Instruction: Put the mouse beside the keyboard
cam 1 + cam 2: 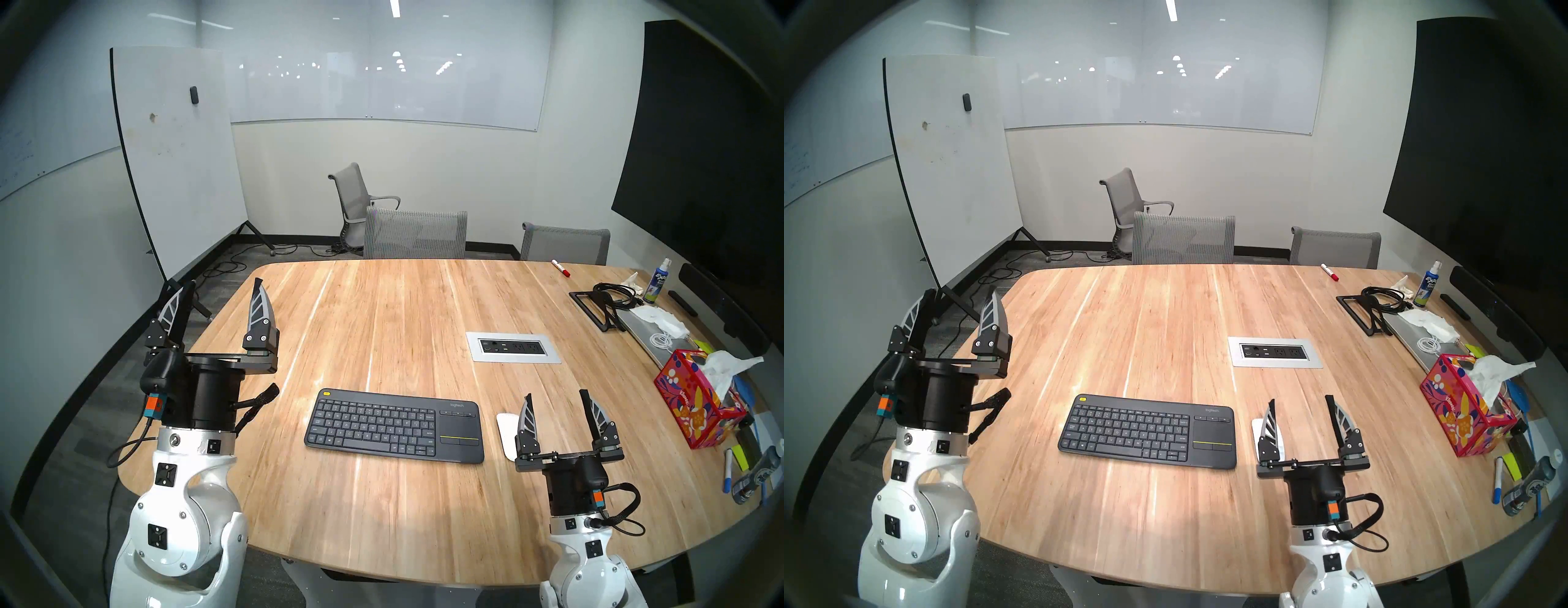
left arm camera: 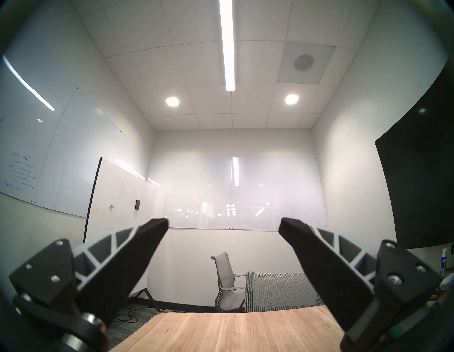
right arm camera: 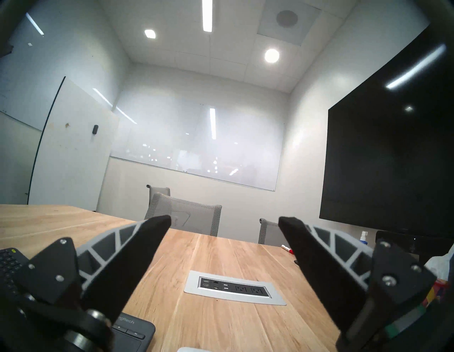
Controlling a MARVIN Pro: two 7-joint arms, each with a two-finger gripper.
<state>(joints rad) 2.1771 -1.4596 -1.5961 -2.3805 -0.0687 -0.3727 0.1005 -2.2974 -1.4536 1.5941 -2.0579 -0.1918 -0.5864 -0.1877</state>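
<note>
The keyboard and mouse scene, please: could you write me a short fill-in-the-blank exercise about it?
1. The mouse lies on the table off the keyboard's ____ end.
2. The button at the keyboard's far-left corner is ____.
3. The right gripper is ____, its fingers holding nothing.
4. The left gripper is ____ too.

Missing words: touchpad; yellow; open; open

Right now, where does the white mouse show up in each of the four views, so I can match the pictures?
Head stereo left: mouse lower right, just right of the keyboard, partly behind the right claw.
Head stereo right: mouse in the same spot, partly hidden.
Left wrist: not in view.
Right wrist: white sliver at the bottom edge, probably the mouse.
Shared landmark: power outlet panel.
</note>
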